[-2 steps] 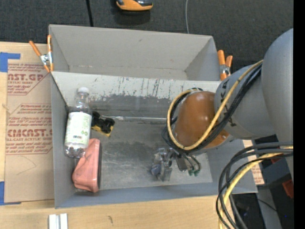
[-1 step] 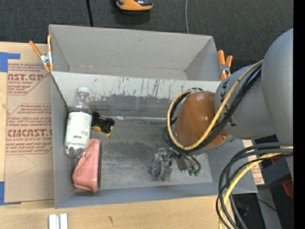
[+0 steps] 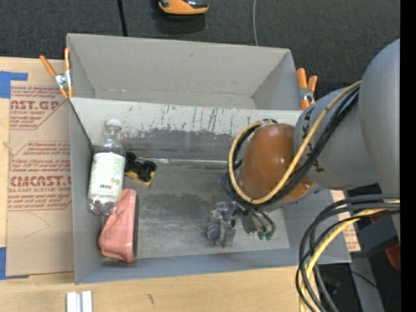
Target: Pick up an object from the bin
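**A:** Where is the tool?

**B:** The tool is low in the lower right-of-centre of the frame, down near the floor of the grey metal bin and close to the bin's near wall. It hangs below the rounded orange cover on the wrist, which has yellow and black cables looped around it. The thick grey arm comes in from the right edge.

**A:** Is it spread or pressed together?

**B:** I cannot tell. The tip is a dark, bluish-grey tangle against the scuffed floor, and I cannot make out whether anything is pinched in it.

**A:** What lies nearest to it?

**B:** Bare, scratched bin floor is under and around it. The loose things are all on the left side of the bin, well apart from the tool.

**A:** Which things?

**B:** A pink soft pouch lies in the lower left corner, lengthwise along the left wall. Just above it is a clear plastic bottle with a white label, lying with its cap toward the top of the frame; its base touches or overlaps the pouch's upper end. Just right of the bottle is a small black-and-yellow thing, close beside the label.

**A:** Which of those is closest to the tool?

**B:** The pouch and the black-and-yellow thing are about equally near, and both are clearly separate from it.
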You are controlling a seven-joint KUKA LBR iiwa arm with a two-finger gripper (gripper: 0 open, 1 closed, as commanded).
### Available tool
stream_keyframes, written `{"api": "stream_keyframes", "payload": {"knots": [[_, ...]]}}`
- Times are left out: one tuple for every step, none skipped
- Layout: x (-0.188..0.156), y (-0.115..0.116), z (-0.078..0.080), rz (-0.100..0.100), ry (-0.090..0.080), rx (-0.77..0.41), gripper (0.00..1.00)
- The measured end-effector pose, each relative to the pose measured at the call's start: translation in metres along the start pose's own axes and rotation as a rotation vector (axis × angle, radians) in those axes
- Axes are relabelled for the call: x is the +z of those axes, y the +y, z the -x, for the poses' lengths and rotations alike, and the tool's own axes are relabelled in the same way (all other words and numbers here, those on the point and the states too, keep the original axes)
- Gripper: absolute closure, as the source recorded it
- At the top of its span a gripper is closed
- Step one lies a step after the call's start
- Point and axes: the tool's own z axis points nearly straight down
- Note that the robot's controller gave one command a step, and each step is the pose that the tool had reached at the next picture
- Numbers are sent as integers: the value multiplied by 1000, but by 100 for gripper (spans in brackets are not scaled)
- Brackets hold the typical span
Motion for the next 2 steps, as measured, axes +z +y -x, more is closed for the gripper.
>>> {"api": "stream_keyframes", "payload": {"knots": [[-20,0,-2,0,7,0,100],[-43,0,0,0,-1,0,100]]}}
